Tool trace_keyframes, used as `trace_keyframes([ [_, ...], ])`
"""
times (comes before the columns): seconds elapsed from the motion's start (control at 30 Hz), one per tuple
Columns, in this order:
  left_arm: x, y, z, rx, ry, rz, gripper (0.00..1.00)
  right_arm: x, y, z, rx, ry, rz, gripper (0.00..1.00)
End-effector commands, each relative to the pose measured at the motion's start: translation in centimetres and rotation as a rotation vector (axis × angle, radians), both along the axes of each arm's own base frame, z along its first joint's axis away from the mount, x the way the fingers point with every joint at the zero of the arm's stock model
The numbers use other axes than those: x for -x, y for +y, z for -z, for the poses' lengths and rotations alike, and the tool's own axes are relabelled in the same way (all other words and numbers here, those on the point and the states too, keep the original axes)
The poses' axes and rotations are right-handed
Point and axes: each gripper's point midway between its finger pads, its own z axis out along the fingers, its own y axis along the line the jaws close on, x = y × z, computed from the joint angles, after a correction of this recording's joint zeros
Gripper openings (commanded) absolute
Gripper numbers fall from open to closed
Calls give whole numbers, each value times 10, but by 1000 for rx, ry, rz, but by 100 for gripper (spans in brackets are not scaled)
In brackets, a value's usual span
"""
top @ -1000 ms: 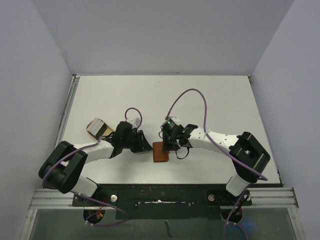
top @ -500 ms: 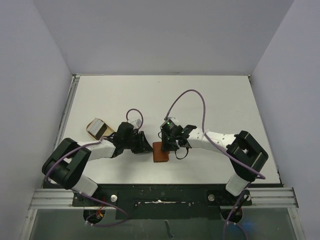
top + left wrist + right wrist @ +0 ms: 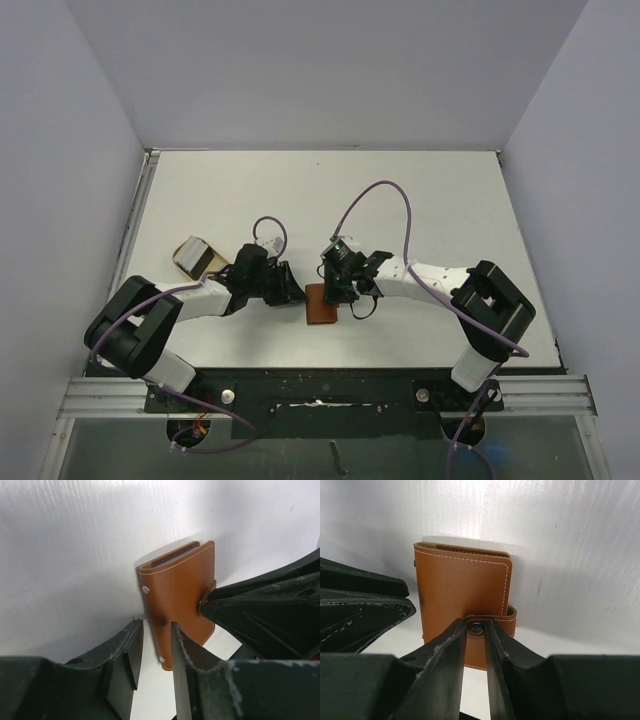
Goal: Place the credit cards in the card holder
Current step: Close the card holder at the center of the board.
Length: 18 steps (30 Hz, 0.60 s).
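Card holder (image 3: 462, 600) lies folded and snapped on the tabletop (image 3: 420, 200) between our pincers; the right pincer (image 3: 476, 630) sits open at its snap tab, the left pincer (image 3: 152, 652) straddles its edge, narrowly parted. We'd pull the tab gently while bracing

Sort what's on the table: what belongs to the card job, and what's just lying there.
Job:
- card holder, folded shut
- right pincer, fingers either side of its snap tab
- left pincer, at its edge

Lying about:
- tan dish, far left

Loose card visible in the tan dish.
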Motion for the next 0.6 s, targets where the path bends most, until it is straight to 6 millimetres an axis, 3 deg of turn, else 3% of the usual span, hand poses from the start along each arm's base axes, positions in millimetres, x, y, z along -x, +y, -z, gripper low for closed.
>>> trace_keyframes([
  [0.0, -8, -11, -14, 60, -51, 15, 27, -3, 7, 0, -41, -5, 17, 23],
  [0.57, 1, -18, -15, 85, -34, 20, 27, -19, 12, -12, -93, -54, 49, 23],
])
